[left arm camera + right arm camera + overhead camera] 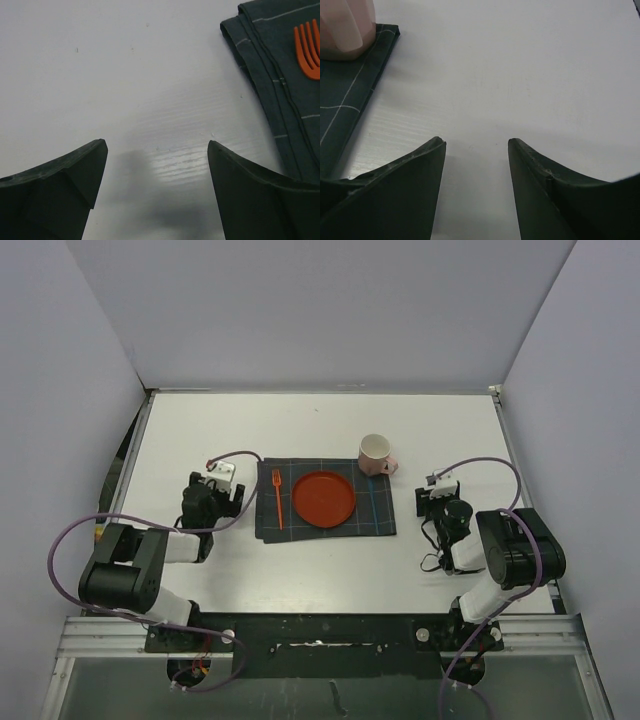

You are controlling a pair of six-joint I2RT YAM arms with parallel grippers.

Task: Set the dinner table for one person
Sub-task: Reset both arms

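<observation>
The dinner table (320, 425) fills the work area in front of both arms. A dark grid-lined mat (372, 512) lies flat near its middle. An orange plate (323, 499) sits at the centre of the mat, with an orange fork (277, 498) just to its left, also on the mat, tines pointing away from the arms. A pink cup (375, 453) stands upright at the far right corner of the mat. The left gripper (157, 145) is low over bare tabletop just beside the left edge of the mat. Its jaws are wide apart with nothing between them. The right gripper (476, 141) is low over bare tabletop to the right of the mat. Its jaws are partly spread and likewise hold nothing. Judged from this layout, the place setting is largely or fully complete: mat, plate, fork, knife and cup are all in position. No spoon or napkin shows in any view, so no further item is available to place. The likely remaining step is to withdraw both arms.
</observation>
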